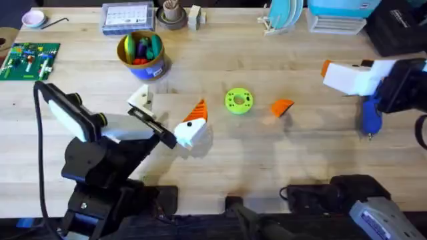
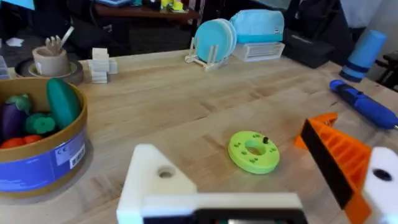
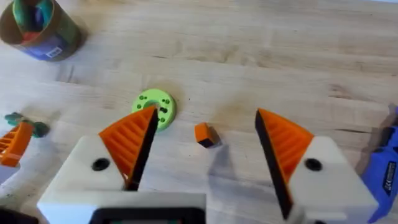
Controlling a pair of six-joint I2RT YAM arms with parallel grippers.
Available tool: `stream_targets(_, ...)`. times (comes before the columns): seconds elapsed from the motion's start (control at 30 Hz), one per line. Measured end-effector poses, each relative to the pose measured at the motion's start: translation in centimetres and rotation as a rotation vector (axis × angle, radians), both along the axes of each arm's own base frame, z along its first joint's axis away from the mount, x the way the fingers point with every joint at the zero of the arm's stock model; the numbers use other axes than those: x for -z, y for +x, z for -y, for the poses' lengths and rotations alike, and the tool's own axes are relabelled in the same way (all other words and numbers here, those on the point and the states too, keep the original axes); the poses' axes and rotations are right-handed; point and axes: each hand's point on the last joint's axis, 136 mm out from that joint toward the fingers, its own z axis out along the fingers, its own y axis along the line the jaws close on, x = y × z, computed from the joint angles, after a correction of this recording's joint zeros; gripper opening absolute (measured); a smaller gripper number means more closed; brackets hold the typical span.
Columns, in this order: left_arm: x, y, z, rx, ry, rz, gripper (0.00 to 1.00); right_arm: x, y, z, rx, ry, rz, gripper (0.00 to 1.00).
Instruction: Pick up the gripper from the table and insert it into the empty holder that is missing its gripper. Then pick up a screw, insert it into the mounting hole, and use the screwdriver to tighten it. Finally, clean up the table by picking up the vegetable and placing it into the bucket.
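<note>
Overhead: loose orange gripper (image 1: 283, 107) on bare table (image 1: 267, 153) beside green disc (image 1: 238, 101), well apart from bucket (image 1: 141, 55); left gripper (image 1: 170, 113) spread, one holder (image 1: 141, 98) bare of pad; right gripper (image 1: 340, 75) gaping, half cut off, screwdriver (image 1: 370, 115) partly hidden beneath.

So on the surface (image 1: 267, 153) the round disc (image 1: 238, 101) sits about mid-way, with the loose gripper (image 1: 282, 107) just to its right. The screwdriver (image 1: 370, 117) lies far right, under the right tool (image 1: 343, 77). The bucket (image 1: 141, 55) is back-left of the disc with toy veggies inside. The left tool (image 1: 170, 113) sits left of the disc, in front of the bucket.
</note>
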Motion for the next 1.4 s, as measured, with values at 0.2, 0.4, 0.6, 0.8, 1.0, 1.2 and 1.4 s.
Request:
stream_targets(0.2, 0.0, -0.5, 0.6, 0.043, -0.059, -0.043, 0.993, 0.0, 0.0, 0.0, 0.0, 0.0, 0.0, 0.994)
stream_targets(0.4, 0.0, -2.9, 3.0, 0.24, -0.058, -0.051, 0.993, 0.0, 0.0, 0.0, 0.0, 0.0, 0.0, 0.993)
stream_targets(0.6, 0.1, -5.7, 4.9, 0.441, -0.035, -0.037, 0.993, 0.0, 0.0, 0.0, 0.0, 0.0, 0.0, 0.994)
stream_targets(0.8, 0.1, -6.3, 5.2, 0.478, -0.03, -0.033, 0.993, 0.0, 0.0, 0.0, 0.0, 0.0, 0.0, 0.993)
stream_targets(1.0, 0.1, -6.4, 5.3, 0.485, -0.031, -0.033, 0.993, 0.0, 0.0, 0.0, 0.0, 0.0, 0.0, 0.993)
stream_targets(1.2, 0.1, -6.2, 5.2, 0.474, -0.019, -0.02, 0.993, 0.0, 0.0, 0.0, 0.0, 0.0, 0.0, 0.994)
stream_targets(1.4, 0.1, -6.5, 5.3, 0.494, -0.011, -0.01, 0.993, 0.0, 0.0, 0.0, 0.0, 0.0, 0.0, 0.994)
